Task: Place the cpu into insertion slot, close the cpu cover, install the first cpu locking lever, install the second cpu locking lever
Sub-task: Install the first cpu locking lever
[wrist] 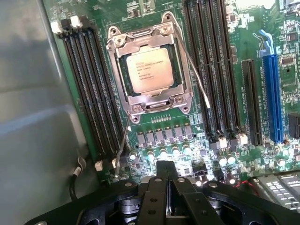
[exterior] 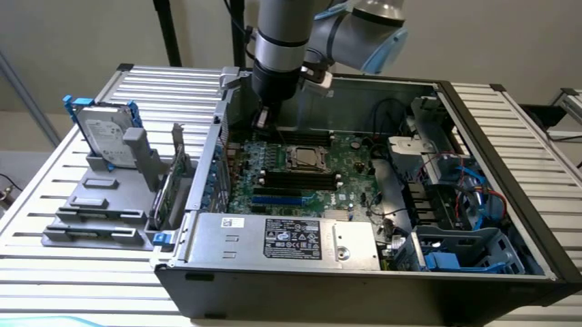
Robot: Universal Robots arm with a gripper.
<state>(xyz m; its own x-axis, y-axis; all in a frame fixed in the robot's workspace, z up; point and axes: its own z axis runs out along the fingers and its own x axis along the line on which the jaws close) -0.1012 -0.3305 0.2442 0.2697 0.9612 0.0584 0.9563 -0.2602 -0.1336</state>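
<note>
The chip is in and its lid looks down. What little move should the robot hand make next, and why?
Probably ease the shut gripper toward the nearer wire lever to press it down. The cpu sits under the lowered cpu cover, but that lever and the second lever seem to stick out loose, so the cover looks unlocked.

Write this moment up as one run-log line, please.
cpu: seated | cover: down over cpu | levers: both look unlatched | gripper: shut, empty, clear of cover
</note>
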